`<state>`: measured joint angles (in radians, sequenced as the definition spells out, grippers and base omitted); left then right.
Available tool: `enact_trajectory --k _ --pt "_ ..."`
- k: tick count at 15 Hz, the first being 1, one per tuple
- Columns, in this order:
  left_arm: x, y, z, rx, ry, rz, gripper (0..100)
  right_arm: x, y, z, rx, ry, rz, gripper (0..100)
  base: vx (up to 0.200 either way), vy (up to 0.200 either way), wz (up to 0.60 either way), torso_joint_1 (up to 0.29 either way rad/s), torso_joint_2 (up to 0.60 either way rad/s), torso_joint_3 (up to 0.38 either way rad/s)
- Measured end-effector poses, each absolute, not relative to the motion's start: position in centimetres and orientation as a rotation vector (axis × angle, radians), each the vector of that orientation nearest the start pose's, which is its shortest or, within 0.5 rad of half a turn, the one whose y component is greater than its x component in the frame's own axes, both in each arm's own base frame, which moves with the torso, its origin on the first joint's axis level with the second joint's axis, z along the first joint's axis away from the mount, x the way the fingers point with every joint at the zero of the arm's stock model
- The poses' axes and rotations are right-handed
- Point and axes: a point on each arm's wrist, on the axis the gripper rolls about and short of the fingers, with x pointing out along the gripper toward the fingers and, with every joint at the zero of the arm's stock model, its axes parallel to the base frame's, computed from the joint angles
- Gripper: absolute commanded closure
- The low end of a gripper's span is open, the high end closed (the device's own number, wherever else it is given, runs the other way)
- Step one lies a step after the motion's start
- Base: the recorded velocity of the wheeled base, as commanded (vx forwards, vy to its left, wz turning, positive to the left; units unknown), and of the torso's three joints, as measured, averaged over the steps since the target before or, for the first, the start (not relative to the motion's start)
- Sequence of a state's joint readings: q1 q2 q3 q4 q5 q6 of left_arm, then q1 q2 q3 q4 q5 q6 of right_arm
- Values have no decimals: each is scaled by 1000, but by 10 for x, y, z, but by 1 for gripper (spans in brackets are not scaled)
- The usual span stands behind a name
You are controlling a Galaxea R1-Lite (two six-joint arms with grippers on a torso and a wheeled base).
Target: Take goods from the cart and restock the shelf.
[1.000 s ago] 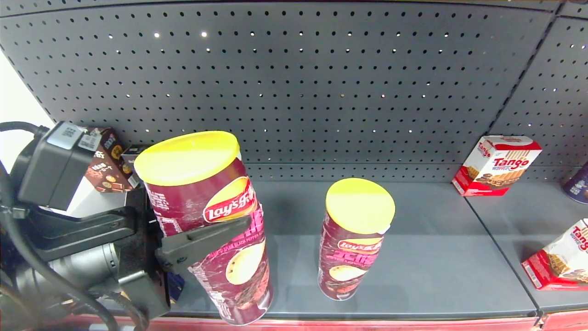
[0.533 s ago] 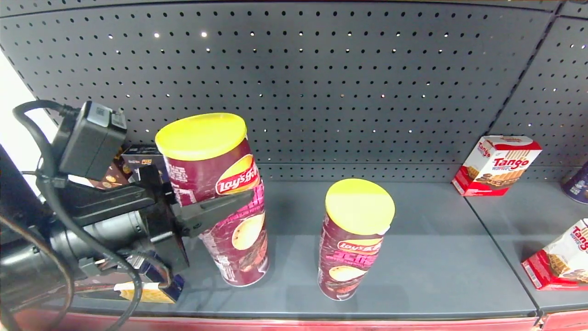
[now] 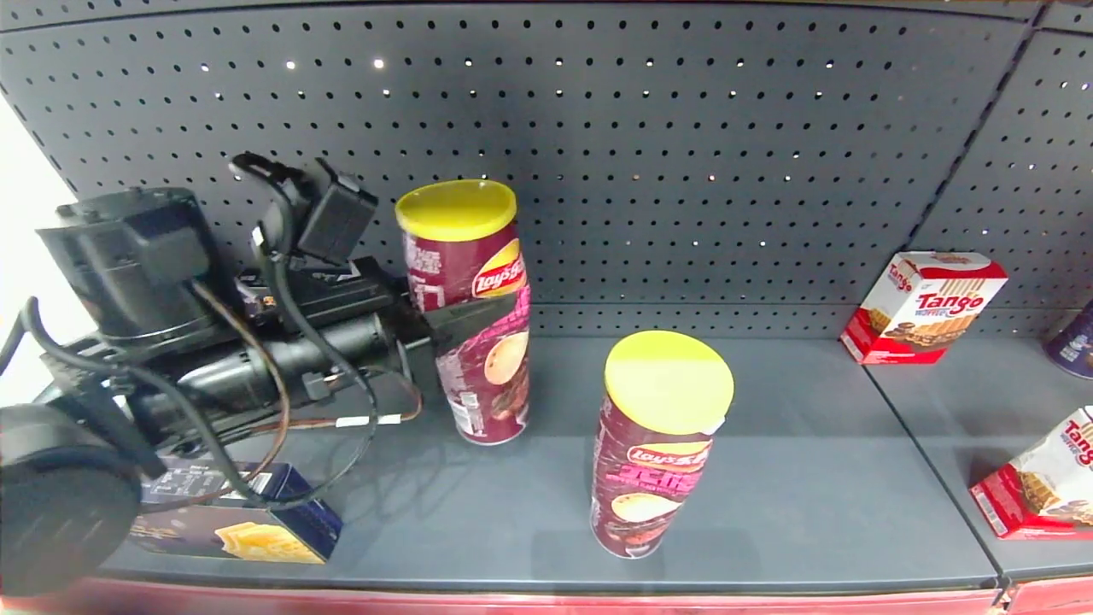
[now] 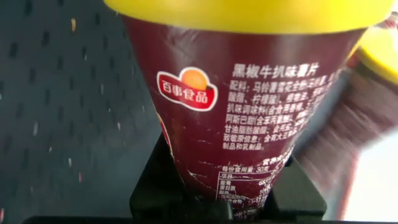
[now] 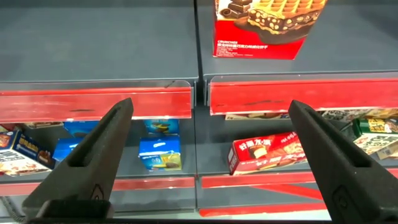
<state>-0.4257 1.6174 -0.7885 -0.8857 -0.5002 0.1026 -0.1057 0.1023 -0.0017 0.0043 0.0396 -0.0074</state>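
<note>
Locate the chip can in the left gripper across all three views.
Head view: held can, left of centre, near the pegboard.
Left wrist view: held can, close up, centre.
Right wrist view: aimed at red-fronted shelves instead.
Shared landmark: second can, yellow lid.

A maroon chip can (image 3: 487, 384) with yellow lid is upright at the back of the grey shelf (image 3: 811, 478). A second can (image 3: 653, 453), same kind, stands upright nearer the front edge.
</note>
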Motion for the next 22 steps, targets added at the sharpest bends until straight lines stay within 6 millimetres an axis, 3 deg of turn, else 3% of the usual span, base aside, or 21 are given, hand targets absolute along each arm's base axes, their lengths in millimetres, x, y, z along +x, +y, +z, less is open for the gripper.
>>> enact_trajectory --k 5,10,20,21,22 --pt "317 -161 219 101 -121 -994 100 -15 2 77 0 106 -66 0 0 0 0 0 0 0" --pt "356 -181 209 102 -92 -1009 100 -15 2 77 0 106 -66 0 0 0 0 0 0 0" --pt "384 -210 187 106 -100 -1041 100 -15 2 77 0 106 -66 0 0 0 0 0 0 0" --pt "385 -210 186 106 -98 -1042 0 -15 2 77 0 106 -66 0 0 0 0 0 0 0" --pt "385 -211 185 105 -92 -1042 0 -15 2 77 1 106 -66 0 0 0 0 0 0 0"
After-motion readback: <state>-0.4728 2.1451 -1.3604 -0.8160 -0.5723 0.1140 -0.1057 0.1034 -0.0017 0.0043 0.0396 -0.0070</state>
